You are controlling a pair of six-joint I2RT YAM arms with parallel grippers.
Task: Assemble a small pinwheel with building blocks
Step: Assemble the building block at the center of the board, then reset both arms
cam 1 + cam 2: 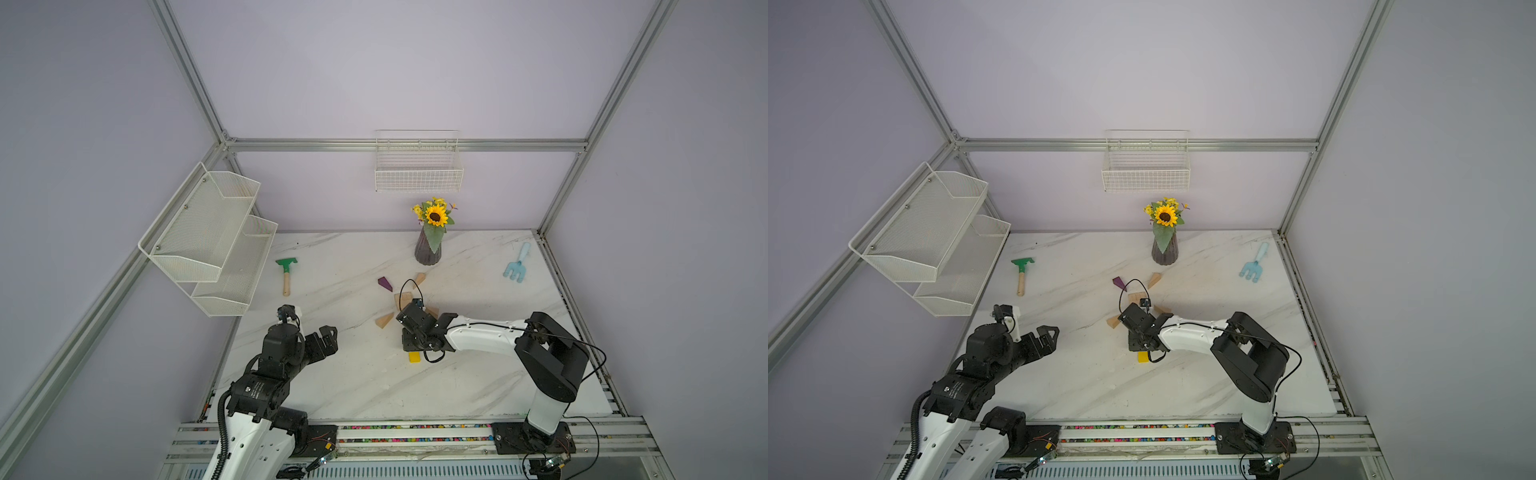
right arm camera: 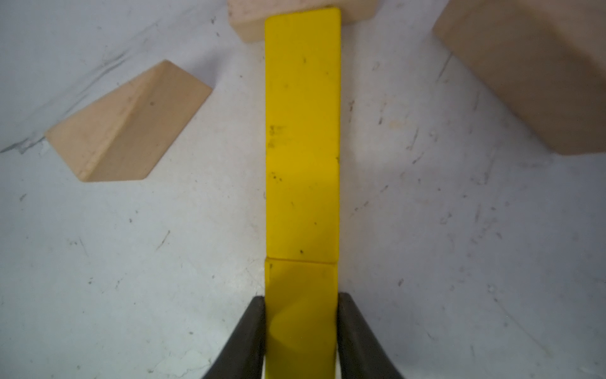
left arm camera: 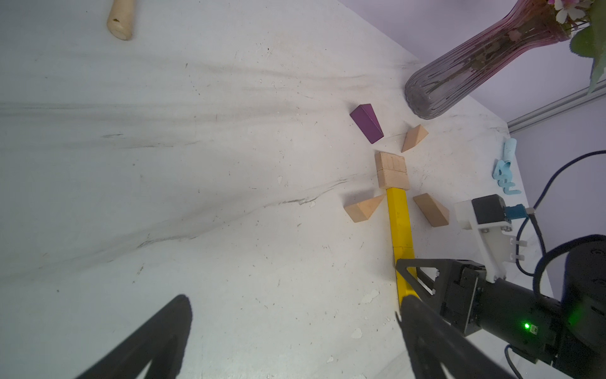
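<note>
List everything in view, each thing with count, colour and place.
yellow bars: two, yellow, end to end, running from the hub toward the robot
rectangular blocks: two, pale wood, side by side as the hub
wood wedges: three, pale wood, two flanking the bars, one beyond the hub
purple wedge: one, purple, beyond the hub
vase of sunflowers: one, dark, table's back
toy hoe: one, green, left side
toy rake: one, light blue, right side
wire basket: one, white, back wall
mesh shelf: one, white, left wall
table: one, white marble
left tool: black, open, holding nothing
right tool: black, closed on the near yellow bar
</note>
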